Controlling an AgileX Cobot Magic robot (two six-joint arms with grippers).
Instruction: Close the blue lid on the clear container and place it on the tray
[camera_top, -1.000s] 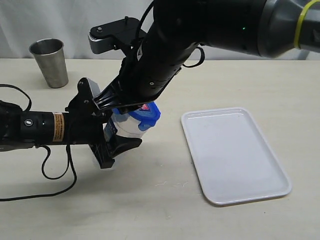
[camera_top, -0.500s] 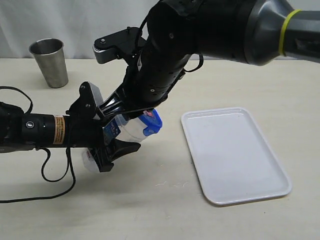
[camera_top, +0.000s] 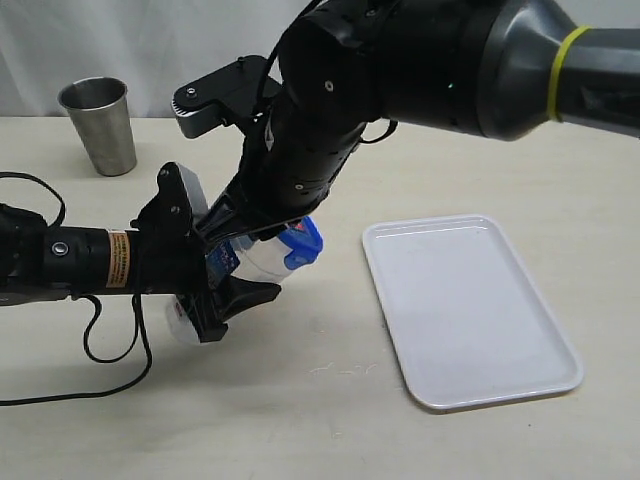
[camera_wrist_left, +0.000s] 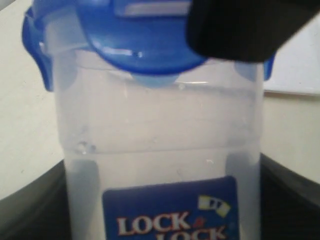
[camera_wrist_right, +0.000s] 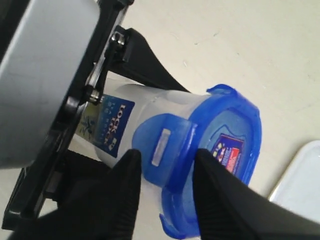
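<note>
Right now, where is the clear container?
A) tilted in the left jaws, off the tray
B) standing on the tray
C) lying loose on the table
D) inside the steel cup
A: the left jaws clamp the tilted container, lid on it, well apart from the tray.

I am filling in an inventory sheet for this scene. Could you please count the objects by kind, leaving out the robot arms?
cup: 1
container: 1
lid: 1
tray: 1
Total: 4
</note>
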